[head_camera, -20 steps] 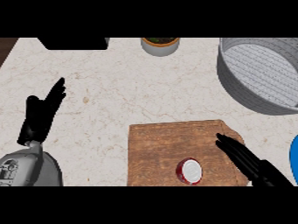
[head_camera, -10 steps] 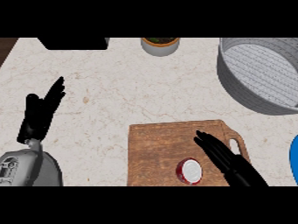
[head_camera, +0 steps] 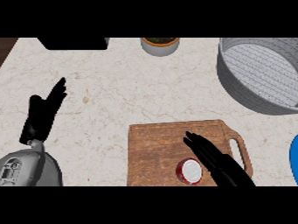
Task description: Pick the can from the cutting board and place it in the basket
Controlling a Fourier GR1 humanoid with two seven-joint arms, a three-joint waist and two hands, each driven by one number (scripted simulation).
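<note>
Can (head_camera: 191, 171), label unreadable, stands beside straight-fingered right hand (head_camera: 217, 161), holding nothing.

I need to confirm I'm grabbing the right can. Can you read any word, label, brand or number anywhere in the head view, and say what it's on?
No readable text anywhere.
can: only a white top with a red rim shows; no lettering is visible.
cutting board, basket, counter: no marks.
pot at the back edge: nothing legible.
left forearm: small dark details, too small to read.
</note>
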